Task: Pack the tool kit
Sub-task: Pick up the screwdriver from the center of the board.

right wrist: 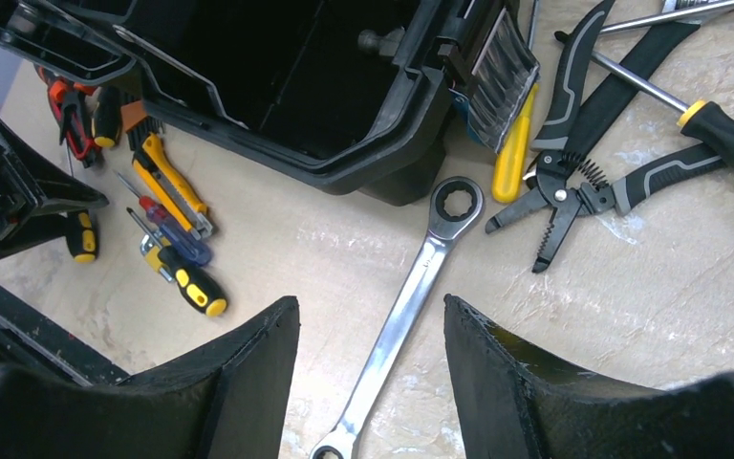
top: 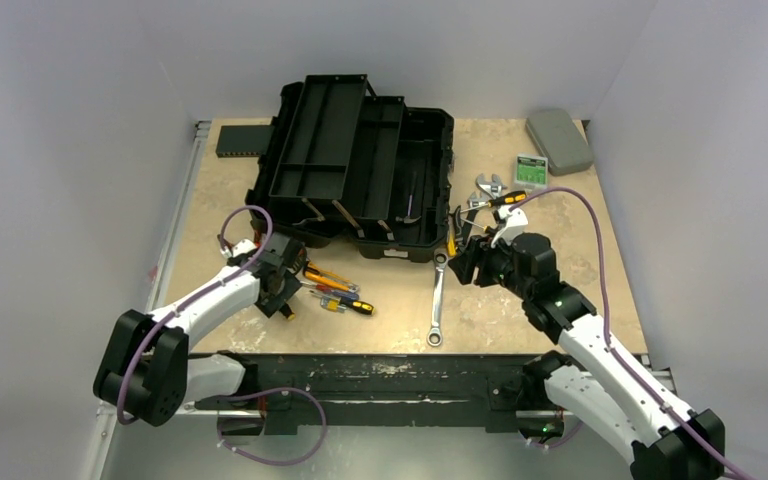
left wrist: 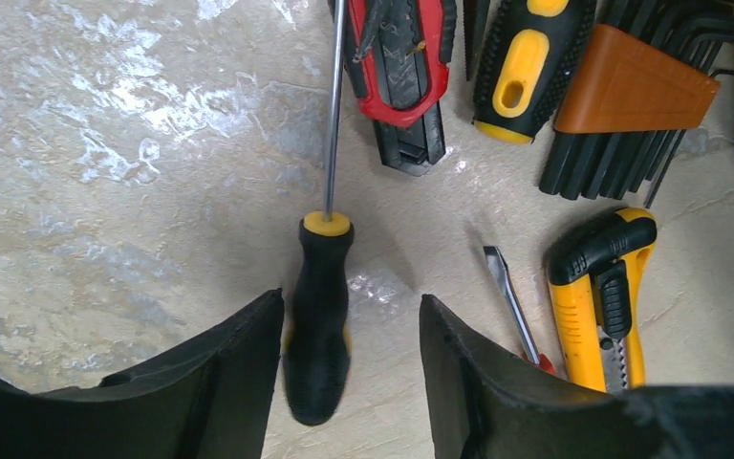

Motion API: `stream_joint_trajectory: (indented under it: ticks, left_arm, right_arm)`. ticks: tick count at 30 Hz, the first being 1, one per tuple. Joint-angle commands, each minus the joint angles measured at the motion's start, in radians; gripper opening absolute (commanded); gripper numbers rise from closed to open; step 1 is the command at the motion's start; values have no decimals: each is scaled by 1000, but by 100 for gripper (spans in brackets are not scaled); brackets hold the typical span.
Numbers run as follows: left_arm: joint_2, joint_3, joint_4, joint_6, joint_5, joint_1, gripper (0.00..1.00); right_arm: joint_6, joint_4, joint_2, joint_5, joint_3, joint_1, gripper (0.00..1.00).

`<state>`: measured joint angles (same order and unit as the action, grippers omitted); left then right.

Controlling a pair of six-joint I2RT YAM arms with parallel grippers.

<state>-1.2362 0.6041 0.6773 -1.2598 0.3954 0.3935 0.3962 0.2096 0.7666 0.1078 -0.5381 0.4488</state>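
The big black plastic toolbox [top: 447,180] sits open at the back of the tan stone-look table [top: 520,300], with its trays lifted up. The left gripper [left wrist: 349,306] is down low, its fingers spread on each side of the black-handled screwdriver with a yellow ring [left wrist: 320,287]. A gap shows beside the handle. The right gripper [right wrist: 371,306] is spread too. It hangs over the long shiny silver wrench [right wrist: 411,296], which lies flat just in front of the toolbox.
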Motion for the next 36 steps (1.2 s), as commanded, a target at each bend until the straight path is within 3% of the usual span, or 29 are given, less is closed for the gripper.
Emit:
stream_joint_trajectory:
  ticks: [1,6,8,10,12,13,19,25,31,33,36]
  left_arm:
    - [17,-9,-36,-6,-24,-15,52]
    - [-10,16,-8,0,-47,-28,52]
    - [-23,29,-1,10,-55,-36,46]
    - [-32,36,4,15,-62,-42,30]
    - [-33,36,1,25,-75,-54,4]
    - [-31,34,1,30,-81,-57,0]
    - [33,39,106,-9,-58,-59,0]
    - [213,68,265,-40,5,-59,0]
    - [423,245,514,8,132,-54,0]
    - [494,305,477,107,151,-51,0]
    - [593,316,133,505,-86,-39,0]
  right_arm:
    - [14,-38,-26,5,0,2,56]
    - [14,-27,-33,-2,-12,1,55]
    - [16,-22,-42,-1,-14,2,55]
    - [22,-21,-51,-3,-13,2,55]
    - [25,-19,-63,-6,-8,1,55]
    - [27,-17,-68,-8,-7,1,55]
    - [21,7,-86,-20,-15,2,55]
    - [24,-14,-73,-11,-8,1,55]
    - [30,-37,-50,5,-5,1,55]
    - [30,-46,-46,9,-3,1,55]
    - [30,-50,-32,18,-9,2,55]
